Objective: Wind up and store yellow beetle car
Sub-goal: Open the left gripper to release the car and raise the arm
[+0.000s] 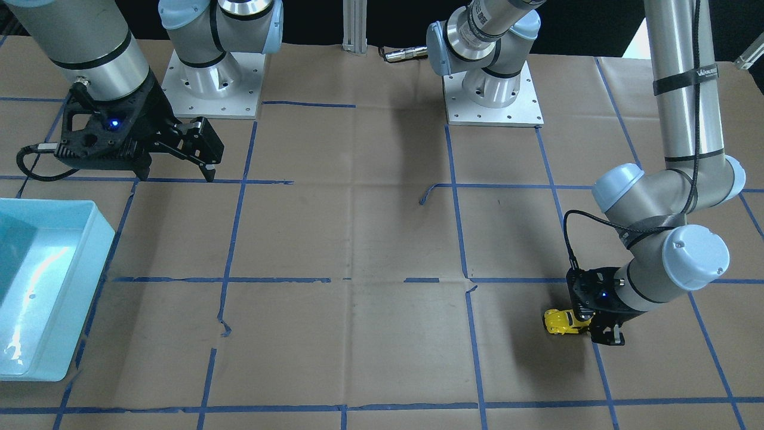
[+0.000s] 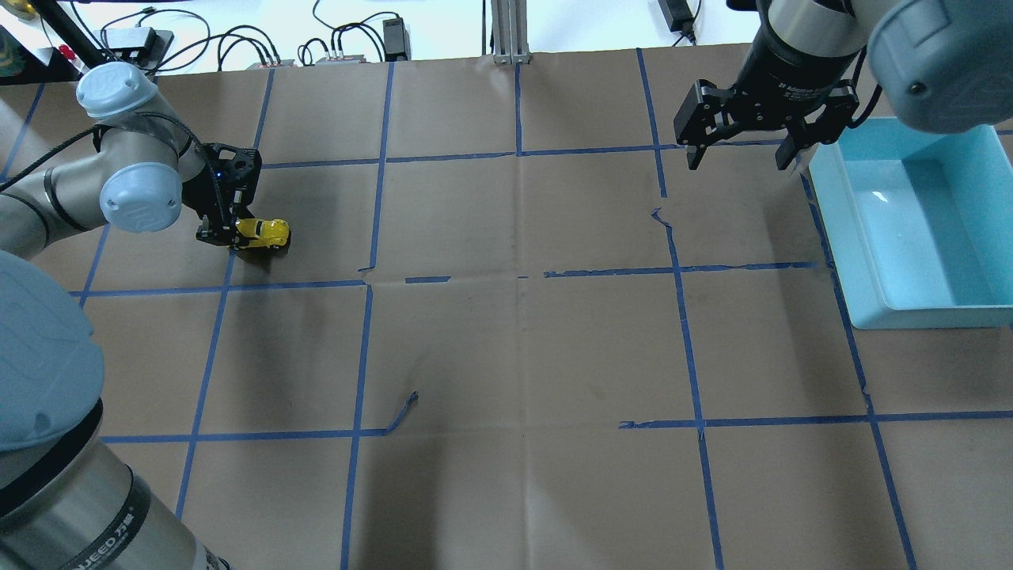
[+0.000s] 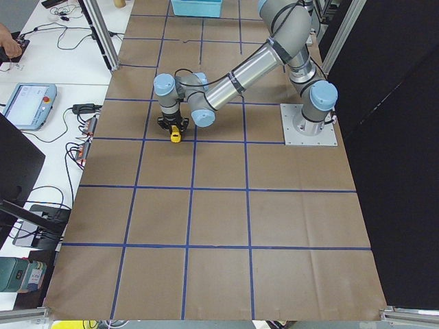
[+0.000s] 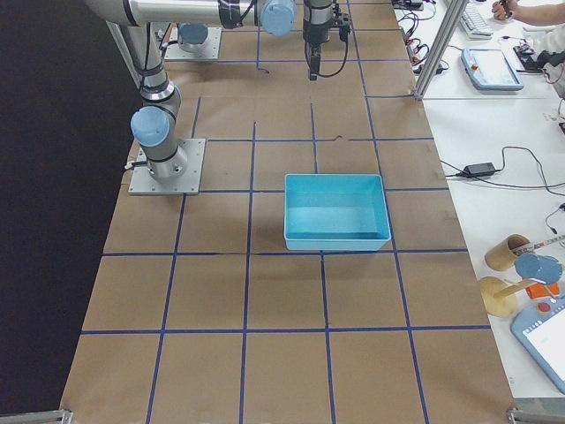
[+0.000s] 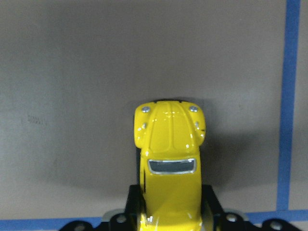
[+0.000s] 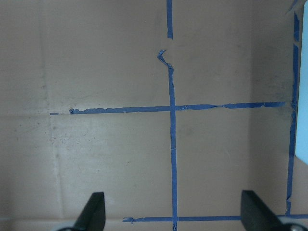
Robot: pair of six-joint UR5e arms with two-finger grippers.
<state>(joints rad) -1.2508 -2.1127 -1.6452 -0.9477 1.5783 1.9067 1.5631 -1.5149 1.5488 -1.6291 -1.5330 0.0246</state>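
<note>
Broadly, the brown-papered table with its blue tape grid carries only two things. The larger is the light-blue bin at the robot's right end, and nothing lies in it, so the storing is not yet done. Whether any winding has been done cannot be read from these views, and I judge the task to be in its early part.

The right gripper hangs above the paper just beside the bin with its jaws spread wide and nothing between them (its wrist view shows only tape lines).

The left gripper, well apart from the bin at the opposite end of the table, points down and is letting go of the yellow beetle car at its rear half. Its fingers are opening on either flank of the body. The car's rounded nose and windscreen stick out clear in front of the fingers. The car sits level and low over the paper. Whether its wheels touch the surface or hang just above it I cannot tell.
</note>
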